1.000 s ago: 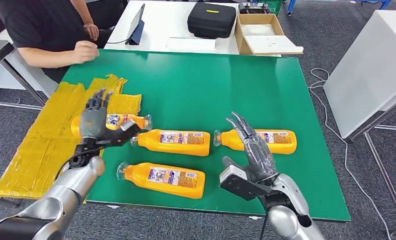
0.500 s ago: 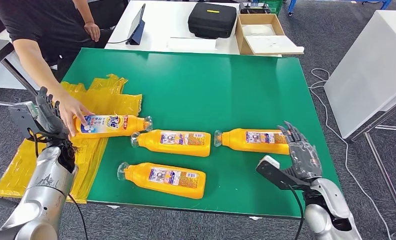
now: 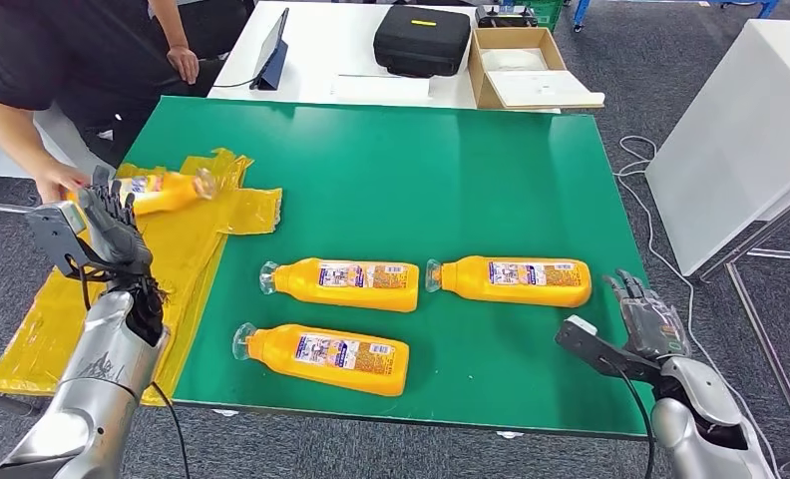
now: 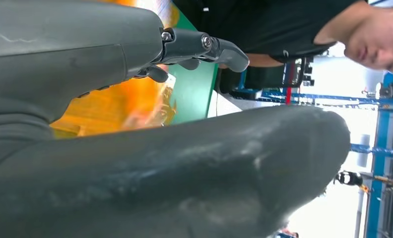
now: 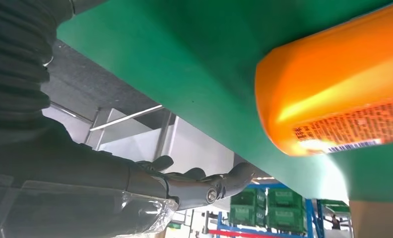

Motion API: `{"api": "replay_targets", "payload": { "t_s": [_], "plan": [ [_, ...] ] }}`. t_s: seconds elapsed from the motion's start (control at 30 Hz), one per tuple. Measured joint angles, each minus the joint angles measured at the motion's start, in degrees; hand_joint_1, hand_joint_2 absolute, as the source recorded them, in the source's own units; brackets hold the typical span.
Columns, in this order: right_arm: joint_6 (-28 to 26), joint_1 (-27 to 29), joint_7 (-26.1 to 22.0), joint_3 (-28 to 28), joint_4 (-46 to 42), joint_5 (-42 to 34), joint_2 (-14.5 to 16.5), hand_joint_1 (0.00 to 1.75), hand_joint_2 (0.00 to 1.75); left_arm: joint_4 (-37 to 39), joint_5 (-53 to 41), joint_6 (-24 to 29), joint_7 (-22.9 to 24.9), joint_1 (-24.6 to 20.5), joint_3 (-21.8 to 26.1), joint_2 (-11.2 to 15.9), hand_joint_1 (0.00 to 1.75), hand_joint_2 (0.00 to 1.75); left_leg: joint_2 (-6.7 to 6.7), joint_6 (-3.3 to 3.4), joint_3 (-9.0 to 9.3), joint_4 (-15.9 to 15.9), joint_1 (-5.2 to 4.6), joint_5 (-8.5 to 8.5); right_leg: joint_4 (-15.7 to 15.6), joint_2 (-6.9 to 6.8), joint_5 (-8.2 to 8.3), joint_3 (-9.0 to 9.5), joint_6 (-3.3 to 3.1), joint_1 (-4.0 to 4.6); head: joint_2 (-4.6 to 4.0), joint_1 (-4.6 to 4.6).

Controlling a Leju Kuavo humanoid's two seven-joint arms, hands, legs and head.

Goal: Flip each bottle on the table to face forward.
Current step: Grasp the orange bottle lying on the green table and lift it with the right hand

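You can't read the labels on the three bottles (image 3: 341, 284) lying on the green table (image 3: 421, 180). The person's hand (image 3: 57, 183) is partly hidden behind the robot's left hand, the fourth bottle (image 3: 162, 192) itself blurred. The yellow sheet's (image 3: 82, 299) near edge sits behind the left forearm.

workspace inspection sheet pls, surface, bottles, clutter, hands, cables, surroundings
surface: green table, yellow plastic sheet draped over its left edge.
job's things: three orange bottles lying on the table, caps to the left: middle bottle, right bottle, near bottle. A fourth bottle is held by a person's hand above the sheet.
clutter: nothing seen on the green table.
hands: left hand raised over the sheet, holding nothing; right hand off the table's right edge, holding nothing.
cables: white cable on the floor.
surroundings: white table with black case, cardboard box, tablet.
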Motion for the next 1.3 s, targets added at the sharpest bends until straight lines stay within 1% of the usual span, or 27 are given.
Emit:
{"api": "replay_targets", "payload": {
  "t_s": [0.1,0.3,0.43,0.67,0.93,1.03,1.3],
  "plan": [
    [-0.56,-3.89,-0.96,0.79,5.17,1.15,0.11,0.00,1.75,-0.05,1.04,0.33,-0.25,-0.01,-1.30,0.22,0.00,0.00,0.08,-0.01,-0.01,0.00,0.02,0.02,0.01,0.04,0.02,0.00,-0.01,0.01,0.00,0.01],
    [-1.79,-14.48,-2.81,4.59,17.15,2.10,0.99,0.00,1.75,-0.04,2.75,0.30,-0.91,-0.07,-3.53,0.50,0.00,0.00,0.13,0.08,0.01,0.01,0.03,0.16,0.01,0.04,0.08,-0.02,0.03,0.02,0.00,0.01],
    [-2.15,-18.11,-3.29,6.19,21.42,1.80,1.21,0.00,1.75,-0.03,2.87,0.31,-1.02,-0.12,-4.29,0.74,0.00,0.00,0.06,0.08,-0.02,0.01,0.03,0.19,0.01,-0.02,0.08,-0.01,0.03,0.02,0.00,0.01],
    [-2.04,-19.32,-4.08,8.27,23.46,-0.17,0.67,0.00,1.75,-0.03,3.67,0.17,-1.20,-0.31,-5.13,1.10,0.00,0.00,0.00,0.09,-0.05,0.01,0.01,0.18,0.01,-0.02,0.08,-0.03,0.03,0.01,0.00,0.02],
    [1.37,-19.66,-4.46,12.48,23.45,-4.52,-1.78,0.00,1.75,0.95,5.36,-0.63,-1.27,-2.05,-5.80,1.57,0.00,0.00,-0.02,0.09,-0.06,0.02,0.00,0.19,0.00,-0.02,0.08,-0.03,0.04,0.00,0.00,0.02],
    [1.75,-19.41,-4.60,14.11,23.43,-5.24,-2.55,0.00,1.75,1.57,5.83,-0.69,-1.37,-2.63,-6.05,1.80,0.00,0.00,0.01,0.10,-0.07,0.01,0.00,0.19,0.01,-0.02,0.09,-0.03,0.04,0.01,0.00,0.01],
    [2.50,-20.02,-4.14,18.43,23.44,-4.42,-2.26,0.00,1.75,2.51,6.96,-0.72,-1.95,-3.02,-6.10,2.50,0.00,0.00,0.08,0.10,-0.06,0.01,0.04,0.19,0.01,0.00,0.09,-0.05,0.04,0.02,0.00,0.01]
  ]
}}
